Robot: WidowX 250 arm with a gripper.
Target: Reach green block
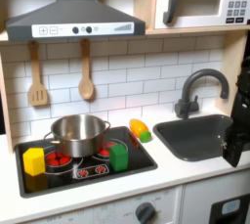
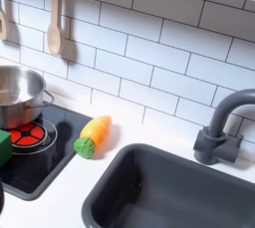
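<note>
The green block (image 1: pixel 118 156) stands on the black stovetop (image 1: pixel 98 174), at its front right, just right of a red burner. In the second exterior view the green block (image 2: pixel 4 144) is cut off by the left edge. A dark part of my arm and gripper (image 1: pixel 236 148) hangs at the first exterior view's right edge, over the sink (image 1: pixel 193 137) and far to the right of the block. Its fingers are too dark and cropped to read.
A steel pot (image 1: pixel 78 133) sits on the back burner and a yellow block (image 1: pixel 34 160) at the stove's front left. An orange-yellow oblong toy (image 2: pixel 93 134) lies between stove and sink. A dark faucet (image 2: pixel 219 132) stands behind the sink. Wooden utensils (image 1: pixel 86 81) hang on the tiled wall.
</note>
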